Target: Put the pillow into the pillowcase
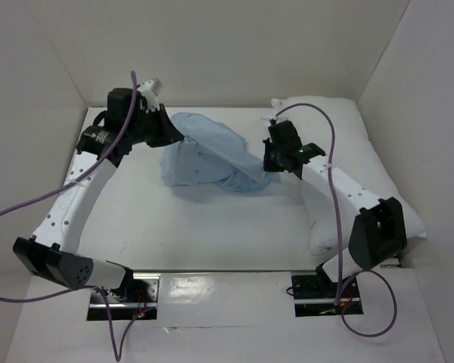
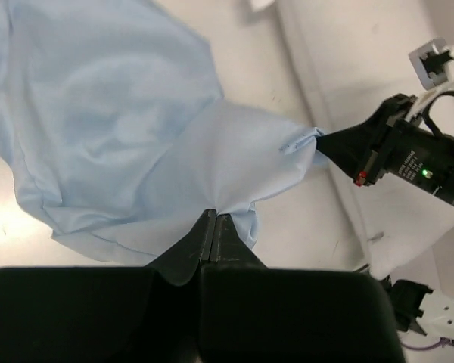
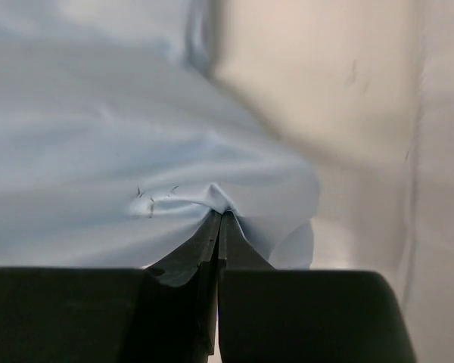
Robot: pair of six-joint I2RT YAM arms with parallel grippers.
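Bright, even, diffuse light from above. Soft shadow on the table (image 1: 212, 227) just near of the pillowcase (image 1: 204, 155). Glare along the table's near edge. Right wrist view blurred throughout; left wrist view sharper, foreground black.

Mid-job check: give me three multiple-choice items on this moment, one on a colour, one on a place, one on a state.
1. What colour is the pillowcase?
A) red
B) light blue
C) black

2. Where does the pillow lie?
A) on the right side of the top view
B) on the left side
C) inside the pillowcase

3. What state is the left tool in?
A) open
B) shut on the pillow
C) shut on the pillowcase

Answers: 1 B, every view shows pale blue cloth. 2 A, the white cushion fills the right side. 3 C, it pinches blue fabric, as does the right tool.
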